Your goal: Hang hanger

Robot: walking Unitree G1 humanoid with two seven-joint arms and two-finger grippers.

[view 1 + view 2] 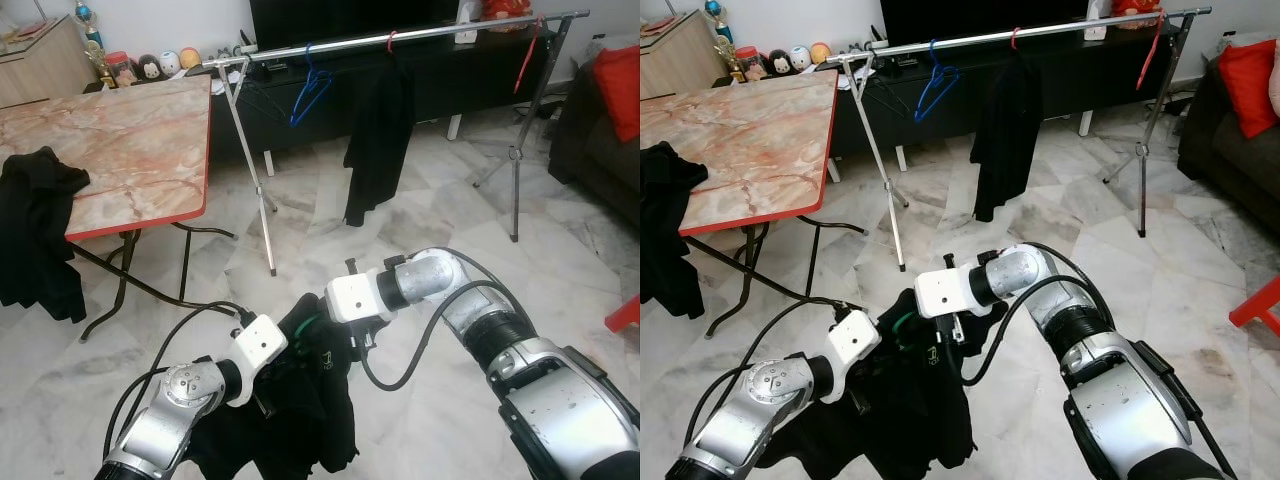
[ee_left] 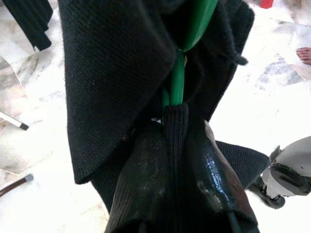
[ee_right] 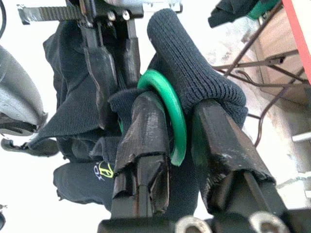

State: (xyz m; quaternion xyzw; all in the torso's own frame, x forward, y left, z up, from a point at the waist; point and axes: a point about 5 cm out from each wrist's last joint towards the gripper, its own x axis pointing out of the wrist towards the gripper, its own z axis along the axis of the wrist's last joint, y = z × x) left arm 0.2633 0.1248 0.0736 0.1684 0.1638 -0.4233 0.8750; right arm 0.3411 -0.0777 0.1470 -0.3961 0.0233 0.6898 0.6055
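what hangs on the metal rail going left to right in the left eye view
blue plastic hanger, bare → black garment on a red hanger → bare red hanger near the rail's right end

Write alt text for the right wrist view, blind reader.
The right claw holds its two black fingers open on either side of the green hanger's hook, with the black knit garment bunched over and between them. The left claw grips the same garment just beyond, above pale floor; a table's red edge and legs sit nearby.
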